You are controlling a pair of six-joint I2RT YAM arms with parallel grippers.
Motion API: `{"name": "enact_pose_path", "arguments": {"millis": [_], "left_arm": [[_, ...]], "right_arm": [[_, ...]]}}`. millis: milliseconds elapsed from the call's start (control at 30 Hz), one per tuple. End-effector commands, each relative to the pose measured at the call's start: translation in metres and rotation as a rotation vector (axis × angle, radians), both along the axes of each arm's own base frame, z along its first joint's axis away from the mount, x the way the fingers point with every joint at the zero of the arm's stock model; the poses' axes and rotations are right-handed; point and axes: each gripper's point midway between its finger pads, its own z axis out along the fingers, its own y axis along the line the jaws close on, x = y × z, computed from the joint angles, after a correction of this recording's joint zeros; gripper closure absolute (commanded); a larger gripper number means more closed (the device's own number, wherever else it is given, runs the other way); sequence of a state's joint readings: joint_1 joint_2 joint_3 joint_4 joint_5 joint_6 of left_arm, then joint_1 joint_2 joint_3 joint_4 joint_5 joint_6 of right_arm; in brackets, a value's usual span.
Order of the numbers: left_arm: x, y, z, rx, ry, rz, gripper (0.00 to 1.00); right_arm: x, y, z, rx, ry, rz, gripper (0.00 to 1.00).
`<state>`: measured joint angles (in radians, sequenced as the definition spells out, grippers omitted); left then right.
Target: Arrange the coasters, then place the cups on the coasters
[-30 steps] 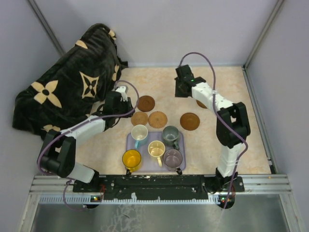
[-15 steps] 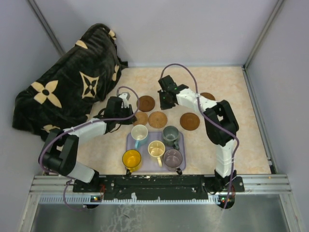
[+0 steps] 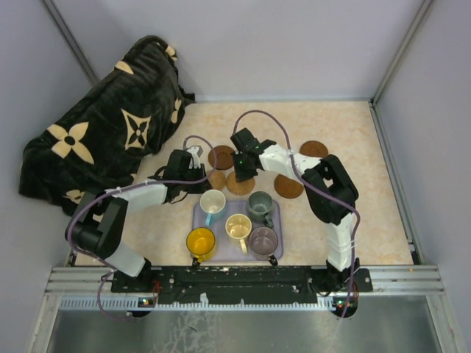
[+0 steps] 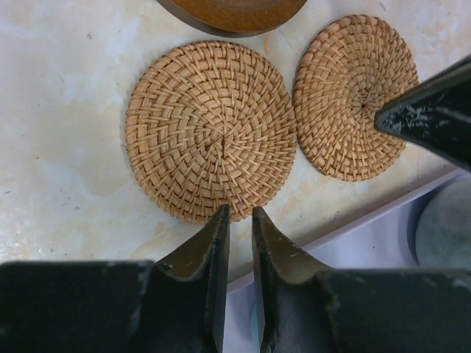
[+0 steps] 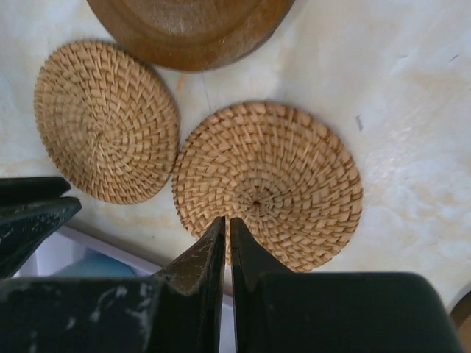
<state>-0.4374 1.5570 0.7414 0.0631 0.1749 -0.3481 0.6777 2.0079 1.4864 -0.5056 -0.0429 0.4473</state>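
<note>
Cups (image 3: 238, 226) on tray (image 3: 223, 249), coasters (image 3: 221, 157) behind tray, blanket (image 3: 103, 132) far left

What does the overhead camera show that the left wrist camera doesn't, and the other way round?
Only overhead: the blanket, five cups on the tray, and two dark coasters at the right. Only the left wrist: the weave of the woven coasters close up, and the left gripper shut at one's near edge. Both: those two woven coasters side by side, and the tray's rim.
</note>
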Motion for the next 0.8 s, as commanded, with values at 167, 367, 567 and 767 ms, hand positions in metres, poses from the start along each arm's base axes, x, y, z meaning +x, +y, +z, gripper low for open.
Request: {"name": "enact_pose_path", "arguments": {"millis": [167, 367, 567, 767], "left_arm": [[0.003, -0.005, -0.017, 0.0, 0.038, 0.017, 0.76], [0.008, 0.002, -0.026, 0.032, 0.067, 0.073, 0.76], [0.02, 0.021, -0.03, 0.08, 0.085, 0.168, 0.75], [0.038, 0.041, -0.029, 0.09, 0.093, 0.257, 0.75]], "right_arm": [[-0.017, 0.005, -0.029, -0.029, 0.066, -0.006, 0.93], [-0.009, -0.012, -0.05, -0.108, 0.112, -0.068, 0.96], [0.013, -0.038, -0.057, -0.13, 0.122, -0.157, 0.99], [0.044, -0.075, -0.054, -0.16, 0.103, -0.258, 1.0]]}}
